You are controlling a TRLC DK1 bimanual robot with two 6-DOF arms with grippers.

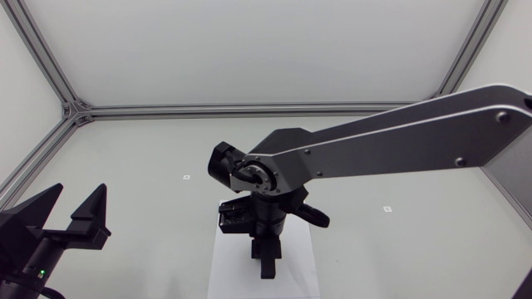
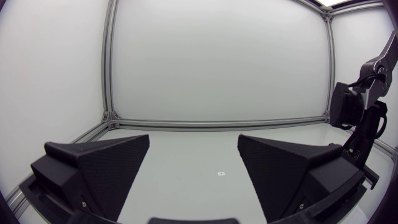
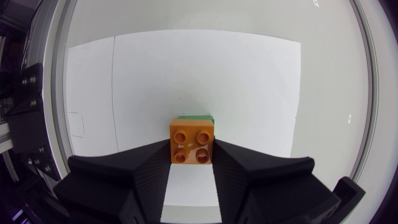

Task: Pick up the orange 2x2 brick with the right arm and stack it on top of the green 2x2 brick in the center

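Head view, from above: the counter (image 1: pixel 141 158) carried a white sheet (image 1: pixel 224 267) at its middle. The right arm (image 1: pixel 391 145) came in from the right edge and ended over that sheet, with the right hand (image 1: pixel 266 267) pointing straight down, probably so that one brick would meet the other squarely from above. The arm's own bulk hid both bricks. The left hand (image 1: pixel 73 218) sat near the counter's left corner, well apart from the sheet, out of the working arm's way.

Left wrist view: the left hand (image 2: pixel 194 168) had its two fingers spread wide, with nothing between them. It faced across the bare counter (image 2: pixel 205 155). The right arm (image 2: pixel 364 118) stood off to one side, far ahead.

Right wrist view: the right hand (image 3: pixel 191 149) was closed on the orange brick (image 3: pixel 192 142), one finger against each of two opposite sides and the four studs facing the camera. A thin strip of the green brick (image 3: pixel 196 116) showed just past the orange one's far edge, so the orange brick appeared to sit directly over it, on or very near its top. Both were at the middle of the white sheet (image 3: pixel 186 74). Whether the studs had fully locked could not be told. The grip looked kept to steady the brick while it seated, and the stacking seemed nearly done.
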